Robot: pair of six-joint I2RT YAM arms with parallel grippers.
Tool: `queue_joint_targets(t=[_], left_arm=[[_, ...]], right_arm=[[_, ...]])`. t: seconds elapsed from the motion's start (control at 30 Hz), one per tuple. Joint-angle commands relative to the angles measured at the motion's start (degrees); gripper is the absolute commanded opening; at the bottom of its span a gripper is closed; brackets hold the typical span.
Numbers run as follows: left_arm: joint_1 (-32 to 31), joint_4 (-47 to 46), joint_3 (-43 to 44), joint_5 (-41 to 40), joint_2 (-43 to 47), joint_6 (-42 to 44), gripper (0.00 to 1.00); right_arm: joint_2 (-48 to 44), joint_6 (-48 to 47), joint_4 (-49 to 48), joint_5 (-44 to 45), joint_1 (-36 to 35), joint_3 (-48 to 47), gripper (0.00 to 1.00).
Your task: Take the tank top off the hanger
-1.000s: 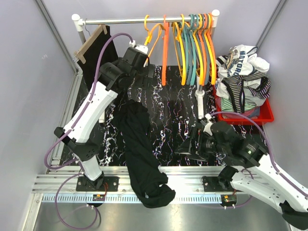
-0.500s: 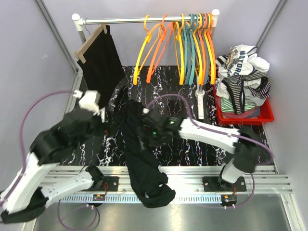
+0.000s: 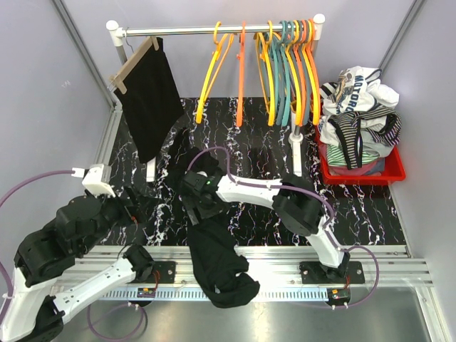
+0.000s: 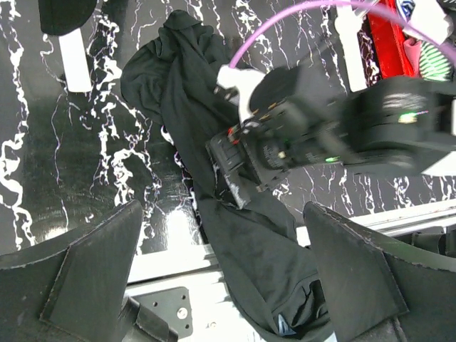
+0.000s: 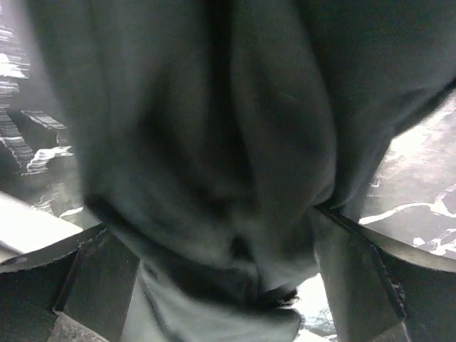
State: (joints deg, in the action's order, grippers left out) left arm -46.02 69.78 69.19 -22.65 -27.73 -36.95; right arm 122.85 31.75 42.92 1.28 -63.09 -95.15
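Right fingers (image 5: 92,285) stand wide apart astride the black tank top (image 3: 214,249), gripping nothing; left fingers (image 4: 96,267) hover spread and empty. It lies crumpled on the counter (image 3: 356,206), trailing over the near edge, no hanger visible in it. Removal looks done; next, lift clear without snagging cloth.

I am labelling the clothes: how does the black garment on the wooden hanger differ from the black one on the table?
The hanging garment falls flat from the wooden hanger on the rail; the lying garment is crumpled in a long strip on the table, its near end past the edge. No claw is at the hanging garment; the open right claw straddles the lying garment. Both are black.
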Motion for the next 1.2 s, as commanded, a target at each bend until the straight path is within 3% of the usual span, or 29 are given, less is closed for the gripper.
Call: queue_joint_targets(t=[0.0,0.03,0.07,0.13,0.17,0.2,0.27,0.5,0.57,0.77,0.97,1.17], left_arm=[[-0.1,-0.7,-1.1,0.3,1.1,-1.4,0.99],[-0.1,-0.7,-1.5,0.6,1.0,-1.2,0.99],[-0.1,-1.1,-1.6,1.0,1.1,-0.9,0.99],[-0.1,-1.6,-2.2,1.5,1.0,-0.6,0.99],[-0.2,-2.3,-2.4,1.8,1.0,-0.2,0.99],[-0.1,-2.6,-2.7,2.0,0.8,-0.1,0.99],[-0.1,-3.3,-3.0,2.5,0.7,0.4,0.99],[-0.1,-3.3,-2.1,3.2,0.0,0.7,0.99],[-0.1,-2.8,-1.9,3.1,0.2,0.2,0.99],[-0.1,-1.8,-1.9,3.3,2.1,-1.6,0.99],[-0.1,-2.7,-2.7,4.7,3.2,-2.3,0.99],[0.0,-4.0,-3.6,5.3,2.8,-2.3,0.99]], right_arm=[[1.7,0.7,1.4,2.3,-1.4,1.2,0.98],[1.6,1.5,0.8,1.4,-1.5,2.3,0.93],[0.4,1.7,-1.5,0.4,-1.5,3.6,0.72],[-3.1,2.6,-4.3,-1.2,-1.5,7.3,0.42],[-4.4,3.0,-6.5,-1.2,-1.5,8.2,0.10],[-5.8,3.1,-7.1,-1.2,-1.5,8.3,0.00],[-8.1,1.7,-6.8,-0.2,-1.5,6.5,0.00],[-5.7,-7.8,2.4,11.2,0.2,-18.5,0.00],[-9.5,-9.8,-0.6,15.6,0.3,-18.2,0.00],[-25.6,-6.9,-7.8,16.7,0.0,2.0,0.00],[-42.9,3.5,-9.3,9.9,-5.0,31.9,0.00],[-49.6,11.0,-3.8,5.5,-12.8,41.4,0.01]])
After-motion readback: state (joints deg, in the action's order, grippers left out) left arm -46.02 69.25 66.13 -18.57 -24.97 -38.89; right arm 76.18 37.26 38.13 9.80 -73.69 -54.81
